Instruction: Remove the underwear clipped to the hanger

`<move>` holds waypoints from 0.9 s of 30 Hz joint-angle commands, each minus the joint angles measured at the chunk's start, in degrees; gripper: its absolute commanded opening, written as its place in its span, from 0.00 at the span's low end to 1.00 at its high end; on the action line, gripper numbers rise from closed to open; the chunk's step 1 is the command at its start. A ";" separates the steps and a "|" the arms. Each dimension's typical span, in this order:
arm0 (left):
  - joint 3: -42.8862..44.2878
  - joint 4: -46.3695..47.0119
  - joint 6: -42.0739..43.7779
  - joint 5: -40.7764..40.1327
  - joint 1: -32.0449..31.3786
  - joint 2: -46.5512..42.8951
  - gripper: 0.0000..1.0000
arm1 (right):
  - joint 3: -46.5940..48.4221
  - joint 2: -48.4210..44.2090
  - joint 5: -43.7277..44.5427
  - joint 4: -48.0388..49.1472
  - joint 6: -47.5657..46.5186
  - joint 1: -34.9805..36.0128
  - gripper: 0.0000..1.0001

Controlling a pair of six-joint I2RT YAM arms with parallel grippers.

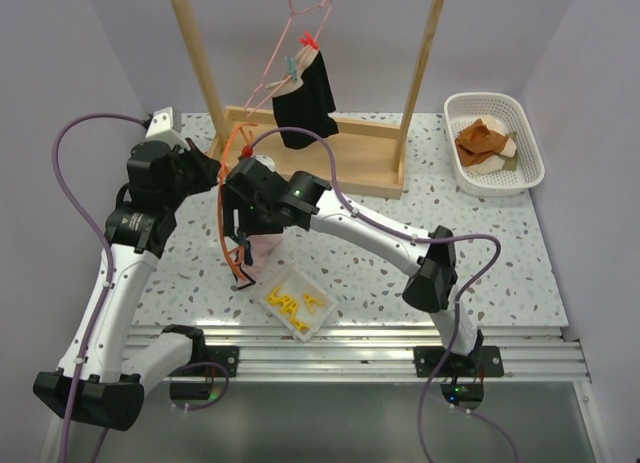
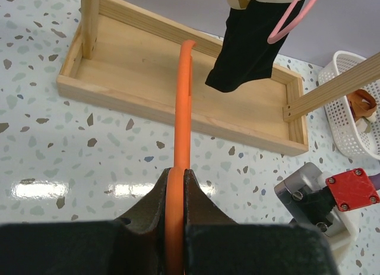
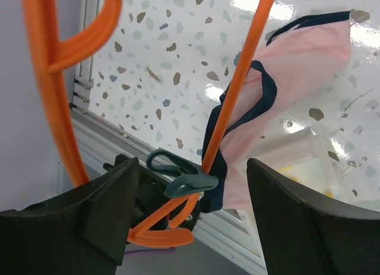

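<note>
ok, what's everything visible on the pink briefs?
The pink briefs are soft pale pink fabric with dark navy trim, bunched and draped against the orange hanger above the terrazzo table. A teal clip pins a trimmed edge to the hanger's thin bar. They hang between the open fingers of the right hand.

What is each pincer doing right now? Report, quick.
Left pincer: shut on the orange hanger.
Right pincer: open, with the teal clip and the pink underwear between its jaws, not gripped.
</note>
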 commanded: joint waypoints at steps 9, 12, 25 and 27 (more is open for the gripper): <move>0.35 3.09 -0.31 0.78 0.33 0.21 0.00 | 6.57 2.20 0.27 -3.14 -3.41 1.38 0.77; 0.43 3.53 -0.49 1.22 0.33 0.38 0.00 | 7.09 3.87 -0.69 -3.84 -3.50 1.46 0.77; 1.23 2.74 0.65 0.35 0.25 0.56 0.00 | 5.69 1.77 7.30 -6.22 -3.06 0.76 0.63; 1.14 2.65 0.83 0.17 0.33 0.56 0.00 | 4.81 0.98 7.57 -6.22 -3.15 0.50 0.60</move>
